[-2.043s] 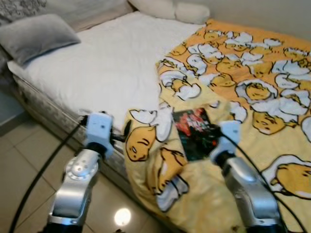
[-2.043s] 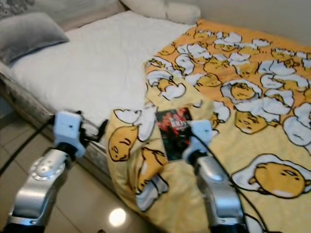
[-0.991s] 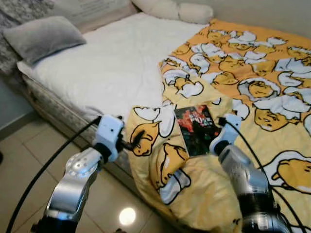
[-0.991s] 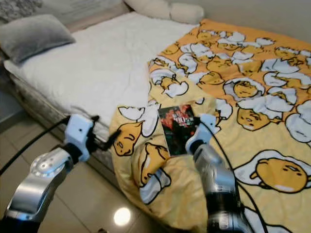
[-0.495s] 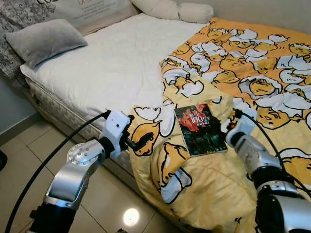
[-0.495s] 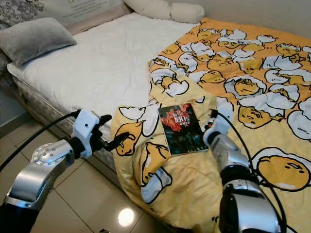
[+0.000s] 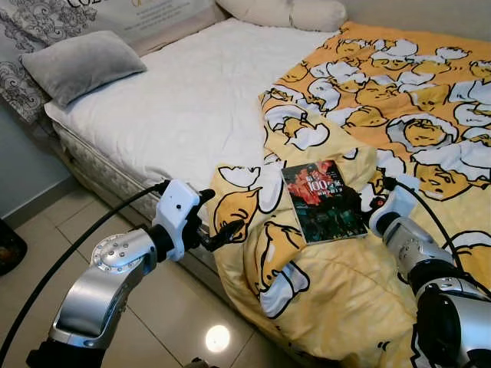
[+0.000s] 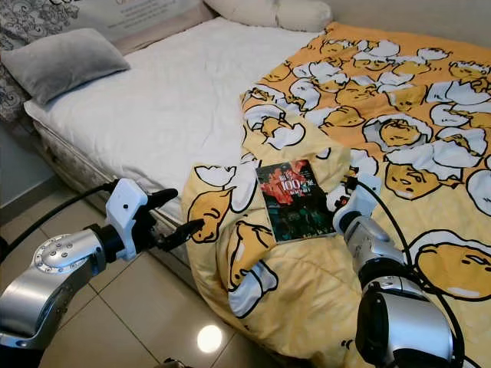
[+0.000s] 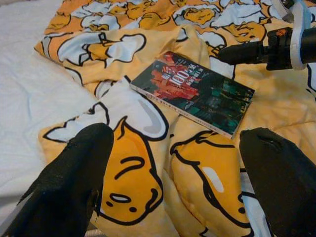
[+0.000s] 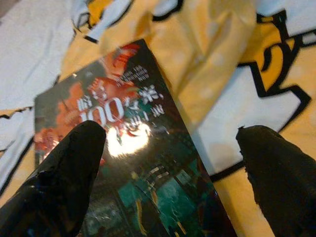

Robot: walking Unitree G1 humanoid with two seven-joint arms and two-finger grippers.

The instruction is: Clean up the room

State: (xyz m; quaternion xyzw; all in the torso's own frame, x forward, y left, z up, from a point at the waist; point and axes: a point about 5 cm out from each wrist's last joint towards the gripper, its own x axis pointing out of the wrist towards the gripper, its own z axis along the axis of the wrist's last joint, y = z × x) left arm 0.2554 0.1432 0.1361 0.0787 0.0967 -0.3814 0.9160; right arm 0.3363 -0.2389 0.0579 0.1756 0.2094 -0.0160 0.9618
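A dark book (image 7: 322, 201) with a red "100" cover lies flat on the yellow egg-print blanket (image 7: 399, 100), near the bed's front edge. My right gripper (image 7: 364, 202) is open just to the right of the book, its fingers level with the book's edge and not closed on it. In the right wrist view the book (image 10: 133, 148) lies just ahead of the spread fingers (image 10: 64, 173). My left gripper (image 7: 221, 215) is open at the blanket's hanging edge, left of the book. The left wrist view has the book (image 9: 192, 91) further ahead.
The white mattress (image 7: 176, 100) takes up the bed's left half, with a grey pillow (image 7: 80, 63) and white pillows (image 7: 291, 11) at the head. Tiled floor (image 7: 46, 238) lies below the bed's edge. A dark object (image 7: 8, 247) sits at the floor's left.
My right gripper has come down at the book's right side. My left gripper has reached right, up to the blanket's hanging edge. The camera has shifted slightly.
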